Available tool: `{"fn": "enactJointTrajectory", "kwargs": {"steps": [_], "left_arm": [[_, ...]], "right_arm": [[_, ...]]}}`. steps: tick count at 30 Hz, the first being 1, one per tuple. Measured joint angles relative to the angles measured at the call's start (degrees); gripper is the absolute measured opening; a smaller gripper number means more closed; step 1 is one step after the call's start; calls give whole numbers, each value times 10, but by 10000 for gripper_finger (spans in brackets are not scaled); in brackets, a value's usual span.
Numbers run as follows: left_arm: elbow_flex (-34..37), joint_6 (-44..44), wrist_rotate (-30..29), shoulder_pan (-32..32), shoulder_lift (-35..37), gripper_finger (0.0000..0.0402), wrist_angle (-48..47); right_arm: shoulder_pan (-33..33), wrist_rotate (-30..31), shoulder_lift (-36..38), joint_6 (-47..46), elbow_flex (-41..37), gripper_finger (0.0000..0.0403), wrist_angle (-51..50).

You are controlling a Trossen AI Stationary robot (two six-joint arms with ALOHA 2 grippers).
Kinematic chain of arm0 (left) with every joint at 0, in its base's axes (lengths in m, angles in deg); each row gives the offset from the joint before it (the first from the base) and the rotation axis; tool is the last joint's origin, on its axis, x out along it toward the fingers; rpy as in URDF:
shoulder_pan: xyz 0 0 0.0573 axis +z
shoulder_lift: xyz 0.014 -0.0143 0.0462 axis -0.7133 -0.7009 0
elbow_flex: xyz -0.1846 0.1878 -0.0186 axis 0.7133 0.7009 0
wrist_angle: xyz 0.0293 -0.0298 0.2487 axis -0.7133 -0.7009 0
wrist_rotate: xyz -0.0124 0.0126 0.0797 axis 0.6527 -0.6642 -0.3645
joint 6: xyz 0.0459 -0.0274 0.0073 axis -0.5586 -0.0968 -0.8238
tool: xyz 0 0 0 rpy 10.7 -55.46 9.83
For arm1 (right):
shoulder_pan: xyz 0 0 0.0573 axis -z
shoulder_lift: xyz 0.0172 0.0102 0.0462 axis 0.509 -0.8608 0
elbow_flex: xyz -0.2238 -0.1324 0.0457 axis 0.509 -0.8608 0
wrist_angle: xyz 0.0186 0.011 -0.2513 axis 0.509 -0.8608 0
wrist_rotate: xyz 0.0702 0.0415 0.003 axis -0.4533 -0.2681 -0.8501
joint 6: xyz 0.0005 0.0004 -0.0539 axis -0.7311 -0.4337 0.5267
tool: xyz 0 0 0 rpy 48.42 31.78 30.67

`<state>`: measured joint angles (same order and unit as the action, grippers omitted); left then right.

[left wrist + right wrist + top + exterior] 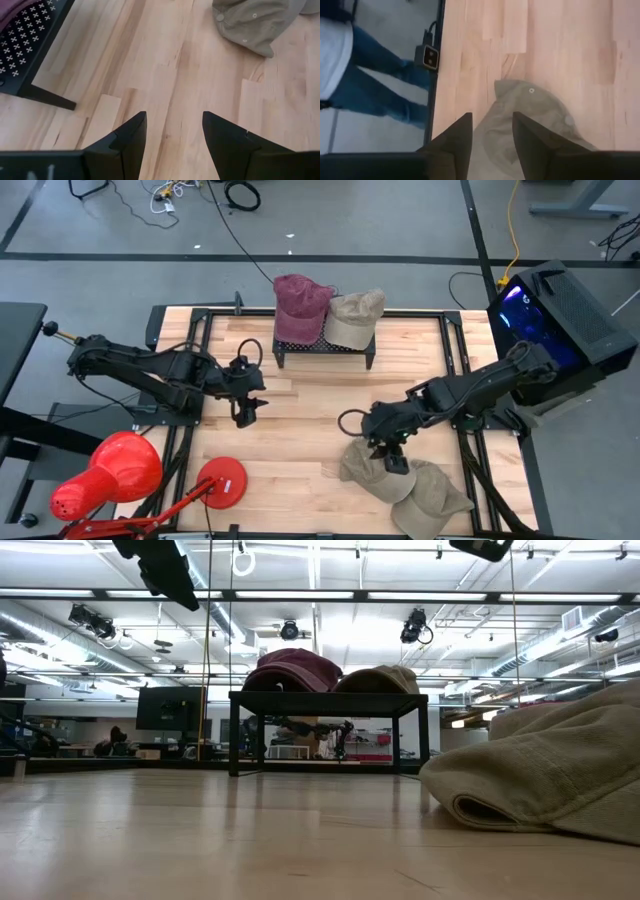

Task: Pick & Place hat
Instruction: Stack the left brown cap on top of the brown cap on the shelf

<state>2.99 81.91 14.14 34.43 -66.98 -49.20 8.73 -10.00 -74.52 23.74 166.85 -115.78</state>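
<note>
Hats lie in two places on the wooden table (300, 430): two khaki ones at the near edge and two more up on a black mesh rack (325, 350) at the far side. Largest of the surroundings is the table itself, framed by black rails, with a black computer case (565, 315) glowing blue off its right edge and a red lamp (110, 475) with a round red base (222, 480) at its near left corner. On the rack a maroon hat (300, 305) sits touching a tan hat (357, 315) to its right. Near the front, a khaki hat (362, 465) overlaps a second khaki hat (435, 495) lying closer to the table's near right corner. The right end effector (392, 460) is high above the first khaki hat, its fingers (457, 137) narrowly spread with cloth showing between them; they do not grip it. The left end effector (248, 410) hangs over bare wood left of centre, between rack and lamp, jaws standing apart and holding nothing. Beyond the table's edge, the right wrist view shows a person's legs in blue jeans (375, 75) standing on the grey floor beside a small black box (431, 56)
</note>
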Motion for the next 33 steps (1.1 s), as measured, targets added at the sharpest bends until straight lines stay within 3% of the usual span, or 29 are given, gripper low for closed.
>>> {"fn": "enactJointTrajectory", "kwargs": {"steps": [14,20,27,33], "left_arm": [[0,-43,3,0,80,199,-30],[1,-39,-43,0,147,193,-62],[1,-43,-32,0,226,153,-62],[1,-43,-12,0,274,89,-17]], "right_arm": [[-21,1,-101,-28,91,128,-104],[-28,2,-124,-41,91,128,-114],[-28,30,-126,-61,91,129,-114],[-28,41,-126,-49,91,129,-111]]}}
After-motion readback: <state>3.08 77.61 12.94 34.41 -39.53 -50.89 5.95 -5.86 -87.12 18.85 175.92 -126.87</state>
